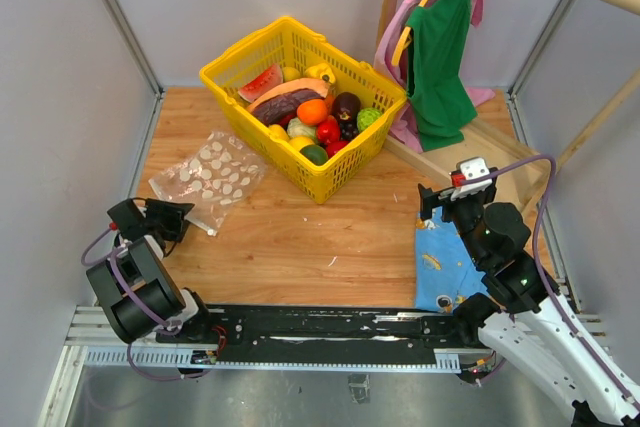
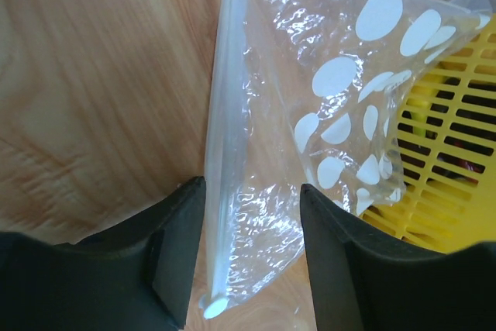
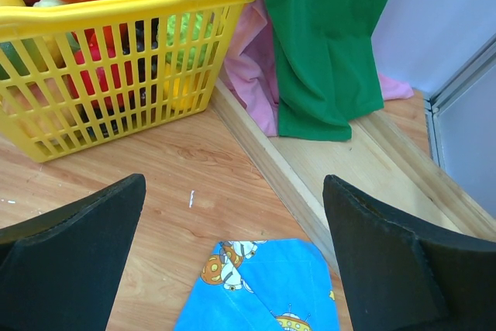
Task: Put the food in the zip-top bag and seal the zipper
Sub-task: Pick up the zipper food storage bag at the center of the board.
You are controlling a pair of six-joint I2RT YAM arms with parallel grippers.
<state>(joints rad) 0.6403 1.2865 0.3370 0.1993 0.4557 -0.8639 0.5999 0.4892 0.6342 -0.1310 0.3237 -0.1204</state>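
The zip-top bag lies flat on the table, just left of the yellow basket; it looks flat and I see no food inside it. The food sits piled in the basket, all of it, as far as I can tell.

The bag's zipper edge faces the left gripper. In the left wrist view the zipper runs straight away from me, along the bag's left edge; its near end lies between the 2 fingers. The jaws are spread apart and pinch nothing; the left finger is just beside the strip, and I cannot tell if it touches.

So the left arm is the near one for the bag; it is folded low and aims up toward the basket. I think my next move is to grab that zipper edge; the plastic is floppy and may slip.

The right gripper hangs above the blue cloth; its jaws are wide apart and hold nothing. It faces the basket from the right, well apart from it.
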